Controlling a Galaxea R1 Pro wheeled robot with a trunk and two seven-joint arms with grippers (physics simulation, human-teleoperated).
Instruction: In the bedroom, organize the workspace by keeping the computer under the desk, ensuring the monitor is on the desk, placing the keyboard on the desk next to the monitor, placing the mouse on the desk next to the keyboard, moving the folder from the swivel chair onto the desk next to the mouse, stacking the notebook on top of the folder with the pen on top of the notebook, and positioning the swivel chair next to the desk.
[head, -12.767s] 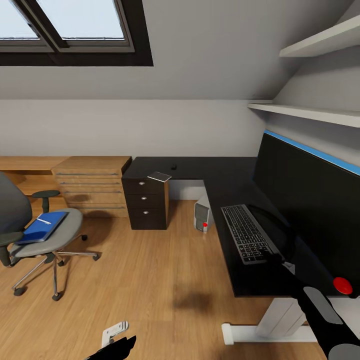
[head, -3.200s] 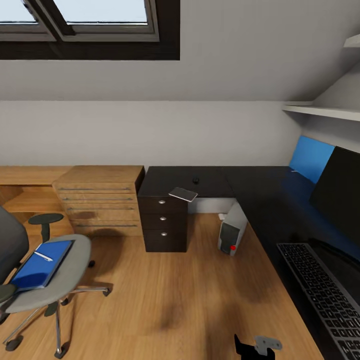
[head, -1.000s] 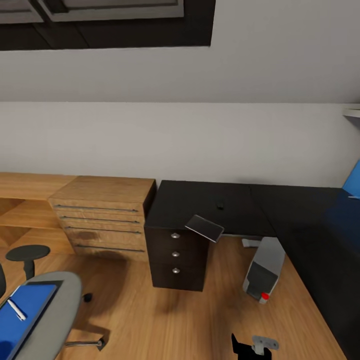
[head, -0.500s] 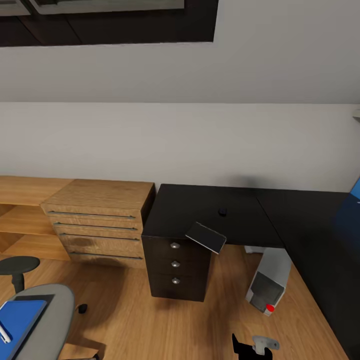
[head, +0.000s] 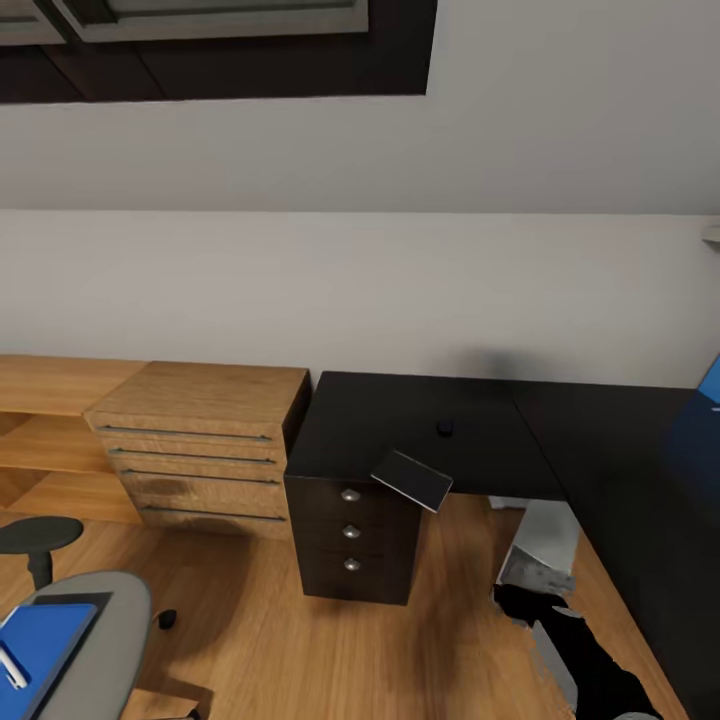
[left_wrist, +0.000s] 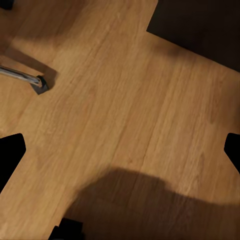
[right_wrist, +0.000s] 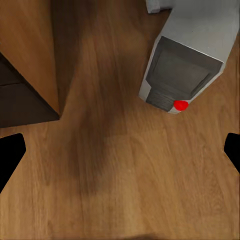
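Note:
The computer (head: 545, 535) (right_wrist: 187, 60) stands on the floor under the black desk (head: 400, 410), its lower front covered by my right arm. Just in front of it hovers my right gripper (head: 520, 605) (right_wrist: 120, 155), open and holding nothing. On the desk top lies the small black mouse (head: 445, 428). The dark notebook (head: 412, 478) overhangs the desk's front edge. At the lower left, the swivel chair (head: 100, 640) carries the blue folder (head: 40, 645) with the white pen (head: 12, 668) on it. My left gripper (left_wrist: 120, 155) is open above bare floor. Monitor and keyboard are out of view.
A light wooden drawer chest (head: 200, 440) stands left of the desk's black drawer pedestal (head: 350, 535) (right_wrist: 20, 105). The desk's blue back panel (head: 705, 400) is at the right edge. A chair leg with its castor (left_wrist: 40, 82) lies near the left gripper.
My right arm has risen into the head view and now covers the computer's lower front. The camera moved closer to the desk corner over the earlier frames.

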